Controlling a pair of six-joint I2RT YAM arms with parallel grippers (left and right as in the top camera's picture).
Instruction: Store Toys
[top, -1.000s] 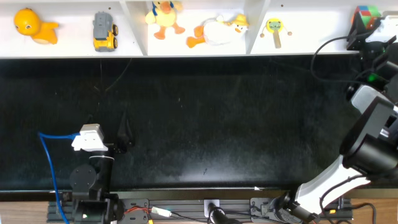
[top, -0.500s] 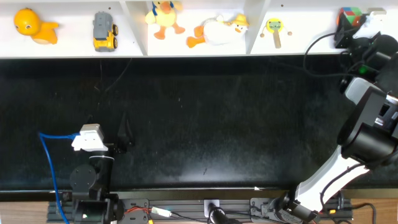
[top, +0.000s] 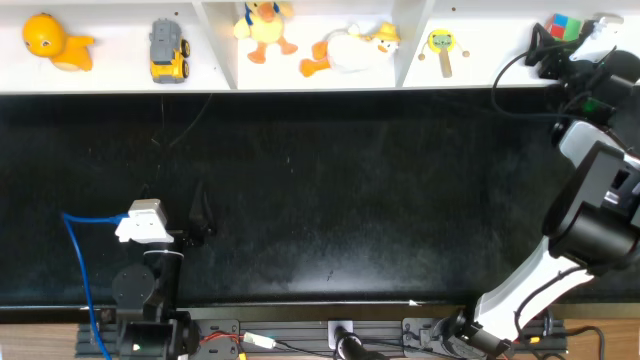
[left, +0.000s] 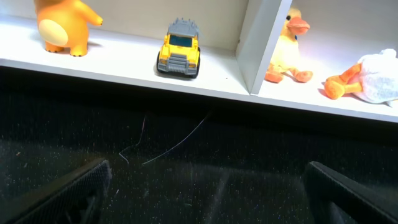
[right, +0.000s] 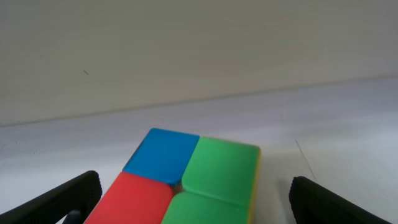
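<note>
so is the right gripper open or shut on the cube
Open: the right gripper has its fingers wide apart, the cube between them on the white shelf.

Even light leaves the white shelf (top: 110, 75) bright, the black tabletop (top: 380, 200) dim.

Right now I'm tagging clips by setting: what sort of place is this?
Likely a robot test bench: a black table against a white shelf of toys, like a truck and a cube.
</note>
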